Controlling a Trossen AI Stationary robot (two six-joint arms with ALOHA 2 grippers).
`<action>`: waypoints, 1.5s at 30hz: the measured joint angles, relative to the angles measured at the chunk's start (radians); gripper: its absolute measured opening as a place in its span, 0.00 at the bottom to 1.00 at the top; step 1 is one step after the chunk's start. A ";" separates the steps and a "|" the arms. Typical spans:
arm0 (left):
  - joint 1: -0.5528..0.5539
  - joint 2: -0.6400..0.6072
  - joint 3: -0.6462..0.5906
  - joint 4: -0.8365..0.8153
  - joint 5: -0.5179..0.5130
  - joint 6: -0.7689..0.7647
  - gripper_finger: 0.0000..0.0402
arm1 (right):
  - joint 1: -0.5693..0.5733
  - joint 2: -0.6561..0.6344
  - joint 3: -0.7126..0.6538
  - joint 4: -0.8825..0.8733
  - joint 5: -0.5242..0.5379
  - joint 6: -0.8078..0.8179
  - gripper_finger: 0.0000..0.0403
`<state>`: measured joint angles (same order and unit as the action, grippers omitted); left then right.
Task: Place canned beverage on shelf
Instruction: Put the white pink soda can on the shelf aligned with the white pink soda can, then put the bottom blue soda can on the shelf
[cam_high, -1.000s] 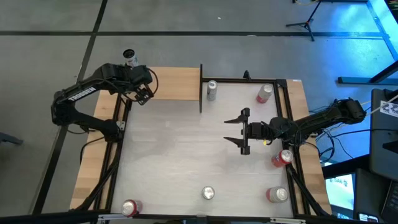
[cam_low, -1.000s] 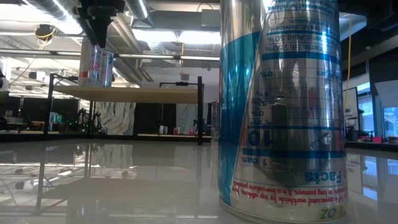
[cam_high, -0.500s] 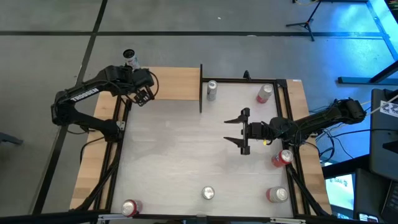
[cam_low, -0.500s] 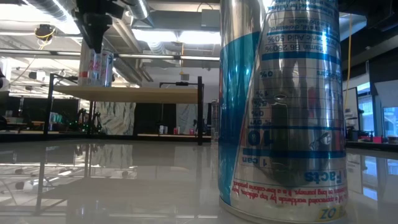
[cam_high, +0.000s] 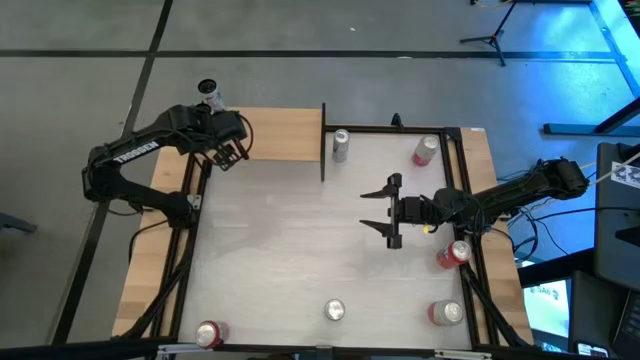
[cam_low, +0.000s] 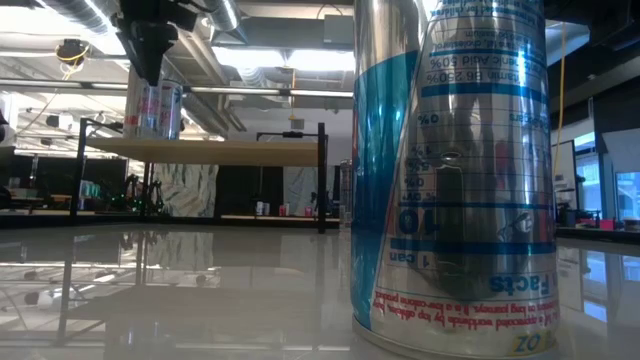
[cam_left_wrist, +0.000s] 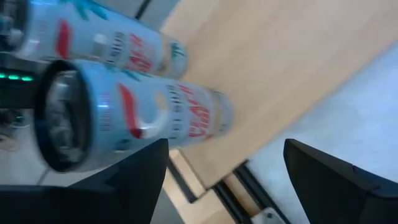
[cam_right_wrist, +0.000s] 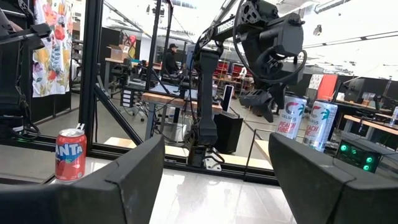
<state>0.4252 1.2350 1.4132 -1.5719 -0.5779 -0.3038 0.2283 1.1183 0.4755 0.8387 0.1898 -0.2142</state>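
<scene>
**Observer:** Where's the can, and why is your left arm parked up there?

**Me:** The white can (cam_left_wrist: 134, 115) stands upright on the shelf (cam_high: 280, 135), at its far left corner, next to a second one just like it (cam_left_wrist: 81, 40). I hold the left gripper (cam_high: 228, 152) just beside it with the fingers spread and nothing between them, so the can stands on its own weight.

**Observer:** Why so near the edge?

**Me:** My guess is it leaves the rest of the board free for the cans scattered on the table.

**Observer:** And the right arm?

**Me:** The right gripper (cam_high: 390, 211) waits over mid-table, fingers apart, empty, clear of the red can (cam_high: 452, 254).
</scene>
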 joint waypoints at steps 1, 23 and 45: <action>0.000 0.000 0.000 0.000 0.014 0.003 0.77 | 0.000 0.000 0.000 0.000 0.000 0.000 0.71; 0.045 0.000 0.000 0.001 -0.003 0.020 0.77 | 0.000 0.000 0.000 0.002 0.000 0.000 0.71; -0.302 -0.158 0.000 0.334 0.278 -0.020 0.77 | 0.000 0.005 0.000 0.000 0.001 0.008 0.71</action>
<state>0.1233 1.0768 1.4132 -1.2378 -0.2995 -0.3233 0.2284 1.1231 0.4755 0.8382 0.1909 -0.2062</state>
